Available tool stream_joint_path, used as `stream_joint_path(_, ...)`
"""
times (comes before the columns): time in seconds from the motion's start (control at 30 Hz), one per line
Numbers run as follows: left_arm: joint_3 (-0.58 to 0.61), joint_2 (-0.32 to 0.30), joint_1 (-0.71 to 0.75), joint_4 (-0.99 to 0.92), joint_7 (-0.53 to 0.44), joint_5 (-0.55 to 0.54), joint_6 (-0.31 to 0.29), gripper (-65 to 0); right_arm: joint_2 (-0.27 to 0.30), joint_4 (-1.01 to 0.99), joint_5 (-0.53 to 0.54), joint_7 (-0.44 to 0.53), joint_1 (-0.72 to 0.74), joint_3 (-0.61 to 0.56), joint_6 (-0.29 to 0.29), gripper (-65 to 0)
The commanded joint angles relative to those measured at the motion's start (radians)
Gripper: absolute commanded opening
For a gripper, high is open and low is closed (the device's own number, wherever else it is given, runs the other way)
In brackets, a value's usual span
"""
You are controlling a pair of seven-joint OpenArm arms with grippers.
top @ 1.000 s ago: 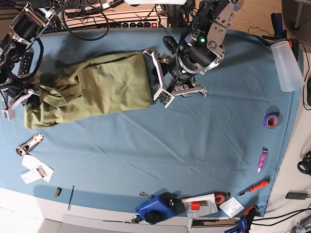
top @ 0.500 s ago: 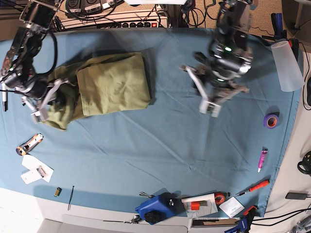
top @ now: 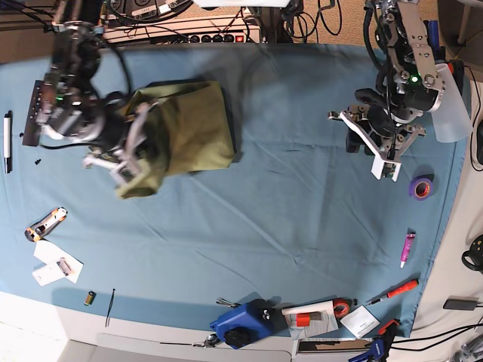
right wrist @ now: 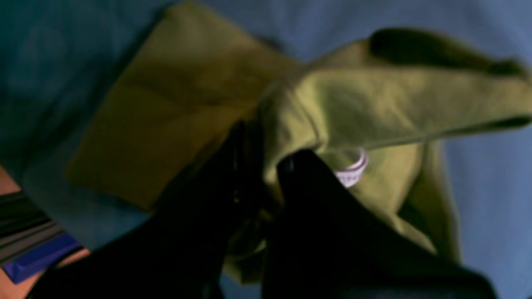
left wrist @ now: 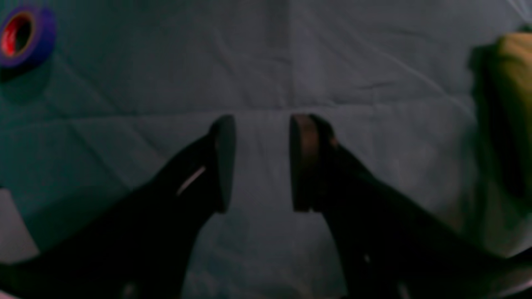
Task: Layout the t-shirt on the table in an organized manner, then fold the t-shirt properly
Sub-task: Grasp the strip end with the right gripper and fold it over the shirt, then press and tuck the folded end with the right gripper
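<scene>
Fabric first: the t-shirt [top: 185, 128] sits at the table's [top: 249, 211] far left, and I've carried its collar end over the body, so it's far shorter than a second ago. My right gripper [right wrist: 266, 166] is still pinched on that end beside the white tag [right wrist: 351, 172]. My left gripper [top: 377, 147] has let go and swung off toward the purple tape [top: 421, 186], jaws spread and empty. I judge this the final fold.

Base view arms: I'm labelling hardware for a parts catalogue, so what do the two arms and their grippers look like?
Both arms are black and silver-grey metal with black cables looped along them, and each shows a small green light. The left gripper has pale grey, angular printed fingers. The right gripper has similar pale fingers. Seen from the wrist cameras, the fingers look dark, with flat oblong pads.
</scene>
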Motion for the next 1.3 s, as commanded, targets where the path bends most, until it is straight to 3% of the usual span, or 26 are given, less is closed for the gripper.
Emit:
stream_joint_path(0.0, -0.001, -0.003, -0.008, 0.015, -0.015, -0.018, -0.004, -44.6, 0.007, 0.015, 0.0, 0.042, 0.014, -0.018, 0.001, -65.0)
stream_joint_path(0.1, -0.001, -0.003, -0.008, 0.015, -0.015, -0.021, -0.004, -44.6, -0.001, 0.015, -0.031, 0.087, 0.014, -0.091, 0.001, -65.0)
stream_joint_path(0.3, -0.001, -0.003, -0.008, 0.015, -0.015, -0.021, -0.004, -44.6, -0.001, 0.015, -0.164, 0.08, 0.014, -0.206, 0.001, -65.0)
stream_joint_path(0.43, -0.001, -0.003, -0.008, 0.015, -0.015, -0.021, -0.004, -44.6, -0.001, 0.015, -0.179, 0.093, 0.014, -0.235, 0.001, -44.7)
stream_joint_path(0.5, -0.001, -0.003, -0.008, 0.015, -0.015, -0.021, -0.004, -44.6, -0.001, 0.015, -0.176, 0.1, 0.014, -0.236, 0.001, -42.0)
stream_joint_path(0.7, -0.001, -0.002, -0.008, 0.015, -0.016, -0.021, -0.004, -44.6, -0.001, 0.109, -0.042, 0.036, 0.019, -0.236, 0.001, -42.0)
stream_joint_path(0.87, -0.001, -0.002, -0.008, 0.015, -0.023, -0.02, -0.004, -44.6, -0.001, 0.249, -0.025, 0.04, 0.019, -0.236, 0.001, -42.1)
stream_joint_path(1.07, -0.001, -0.002, -0.008, 0.015, -0.023, -0.02, -0.004, -44.6, -0.002, 0.335, -0.056, 0.129, 0.019, -0.223, 0.001, -42.9)
stream_joint_path(1.13, -0.001, -0.003, -0.007, 0.015, -0.023, -0.02, -0.004, -44.6, -0.001, 0.34, -0.12, 0.155, 0.019, -0.187, -0.047, -48.7)
stream_joint_path(1.23, -0.001, -0.003, -0.008, 0.015, -0.024, -0.02, -0.004, -44.6, -0.001, 0.339, -0.224, 0.177, 0.019, -0.091, -0.128, -64.7)
stream_joint_path(1.27, -0.001, -0.003, -0.008, 0.015, -0.024, -0.02, -0.004, -44.6, -0.001, 0.339, -0.249, 0.178, 0.019, -0.052, -0.145, -65.0)
